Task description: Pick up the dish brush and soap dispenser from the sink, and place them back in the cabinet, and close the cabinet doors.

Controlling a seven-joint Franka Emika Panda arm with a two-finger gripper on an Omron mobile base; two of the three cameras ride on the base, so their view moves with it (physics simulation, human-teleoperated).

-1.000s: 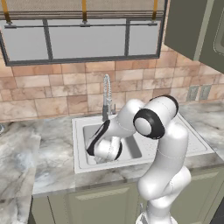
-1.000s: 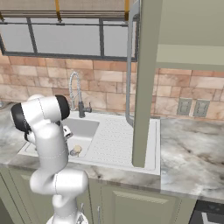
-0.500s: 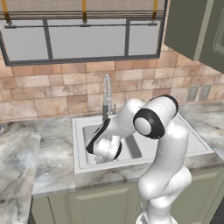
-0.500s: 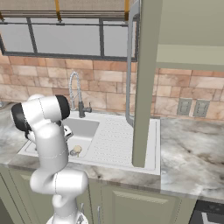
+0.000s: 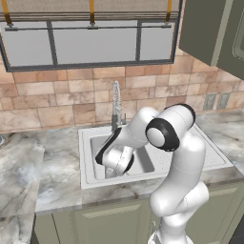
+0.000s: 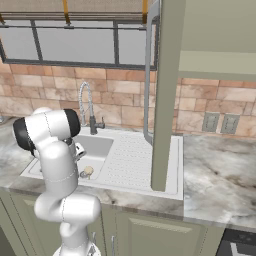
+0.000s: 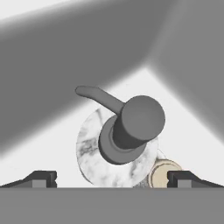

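Claw (image 7: 112, 179) spread wide hangs over the sink (image 5: 90, 138), the dispenser (image 7: 118, 146) straight ahead between its tips, spout aimed at ten o'clock, the brush (image 7: 162, 173) touching it at four o'clock.

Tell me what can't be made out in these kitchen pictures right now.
- Dish brush: hand view shows just its tan head; the gripper covers the rest.
- Gripper: its fingertips barely rise into the hand view.
- Sink basin floor: left base view, blocked by the arm.
- Cabinet interior: right base view, cut off by the frame's top edge.
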